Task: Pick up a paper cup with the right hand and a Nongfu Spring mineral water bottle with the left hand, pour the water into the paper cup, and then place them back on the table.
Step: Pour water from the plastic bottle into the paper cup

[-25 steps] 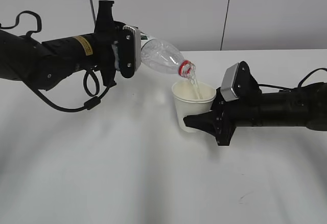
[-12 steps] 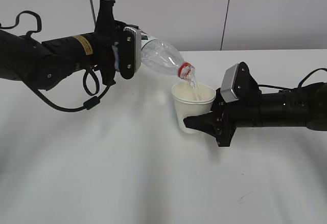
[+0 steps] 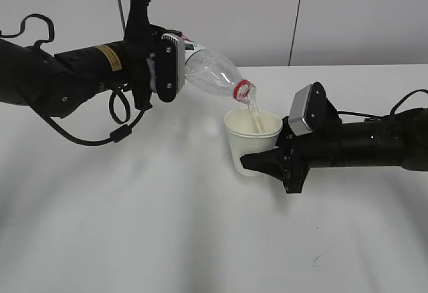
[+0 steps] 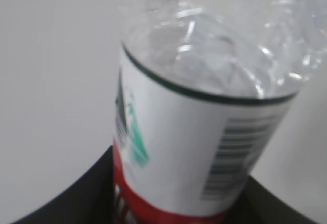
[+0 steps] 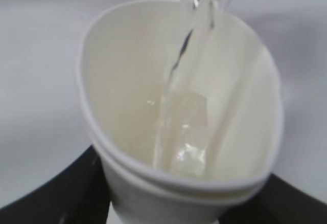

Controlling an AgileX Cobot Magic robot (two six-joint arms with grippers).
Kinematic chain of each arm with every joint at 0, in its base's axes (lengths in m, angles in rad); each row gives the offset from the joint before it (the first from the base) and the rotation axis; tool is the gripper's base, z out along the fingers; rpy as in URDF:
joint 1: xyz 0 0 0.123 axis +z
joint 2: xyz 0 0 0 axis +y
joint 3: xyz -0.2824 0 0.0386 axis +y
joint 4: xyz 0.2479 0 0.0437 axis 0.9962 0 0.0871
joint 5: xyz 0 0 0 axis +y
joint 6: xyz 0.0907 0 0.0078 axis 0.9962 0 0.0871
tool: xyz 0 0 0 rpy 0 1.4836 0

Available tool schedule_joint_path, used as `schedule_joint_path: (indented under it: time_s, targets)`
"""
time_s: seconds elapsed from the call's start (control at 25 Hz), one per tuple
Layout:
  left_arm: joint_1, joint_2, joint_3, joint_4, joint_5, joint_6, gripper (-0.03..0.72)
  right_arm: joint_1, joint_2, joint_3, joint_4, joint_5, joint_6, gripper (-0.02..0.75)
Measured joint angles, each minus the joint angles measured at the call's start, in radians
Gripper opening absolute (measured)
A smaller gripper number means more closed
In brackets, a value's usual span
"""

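Not a lot has shifted over the last second, honestly. On the left, the left hand (image 3: 175, 57) has its jaws clamped round the labelled body of the Nongfu Spring mineral water bottle (image 3: 212, 75), held up in the air and tipped neck-down toward the right. Compared with a second back the bottle has crept a touch further over and the neck sits a hair higher, but the grip looks the same.

In the middle, a thin stream of water (image 3: 255, 114) runs from the red-ringed mouth into the paper cup (image 3: 251, 140), which hangs just above the desk (image 3: 167, 226) and leans a little. The right wrist view shows a shallow pool at the bottom, so it's nowhere near full.

On the right, the right hand (image 3: 264, 162) has its jaws closed on the cup's lower half, barely moved from before.

So the pour is mid-flow, with both things not yet set back down.
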Motion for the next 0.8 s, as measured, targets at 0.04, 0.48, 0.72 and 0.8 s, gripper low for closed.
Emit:
schedule_joint_path:
  time_s: [0.04,0.48,0.72,0.8]
  targets:
    - [0.0,0.0,0.0,0.0,0.0,0.0,0.323,0.0,0.0,0.0,0.0,0.0,0.0,0.394]
    - [0.0,0.0,-0.005,-0.001,-0.001,0.039,0.323,0.0,0.002,0.0,-0.006,-0.005,0.0,0.394]
    - [0.0,0.0,-0.005,-0.002,-0.007,0.045,0.323,0.0,0.002,0.0,-0.007,-0.005,0.0,0.394]
    - [0.0,0.0,-0.005,-0.002,-0.007,0.045,0.323,0.0,0.002,0.0,-0.008,-0.005,0.0,0.394]
